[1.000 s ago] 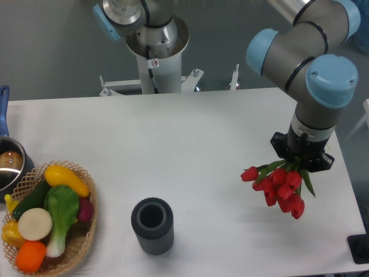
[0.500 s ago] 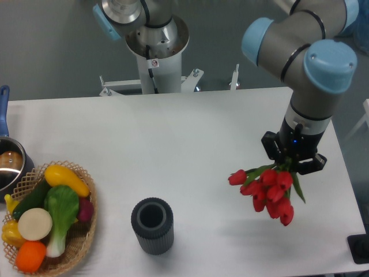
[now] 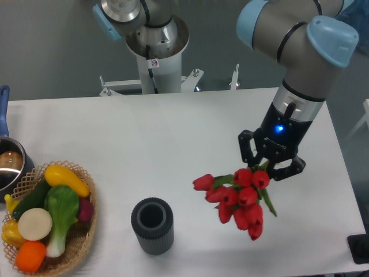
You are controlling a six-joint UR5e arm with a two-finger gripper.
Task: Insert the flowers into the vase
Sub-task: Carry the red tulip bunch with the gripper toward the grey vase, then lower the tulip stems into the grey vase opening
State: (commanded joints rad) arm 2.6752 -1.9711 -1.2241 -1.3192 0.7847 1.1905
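Observation:
My gripper (image 3: 268, 164) is shut on the stems of the flowers (image 3: 236, 199), a bunch of red tulip buds with green leaves. The bunch hangs in the air above the table, buds toward the camera, at the centre right. The vase (image 3: 152, 225), a short dark grey ribbed cylinder with an open round mouth, stands upright near the table's front edge. It is to the left of the flowers and a little lower in the view, with a gap between them. The fingertips are hidden by the gripper body and the stems.
A wicker basket (image 3: 85, 242) of toy vegetables stands at the front left. A steel pot (image 3: 10, 167) with a blue handle is at the left edge. The arm's base column (image 3: 156, 55) stands behind the table. A dark block (image 3: 360, 248) sits at the front right corner.
The gripper has carried the flowers leftward and a little toward the front, closer to the vase. The vase and basket have not moved.

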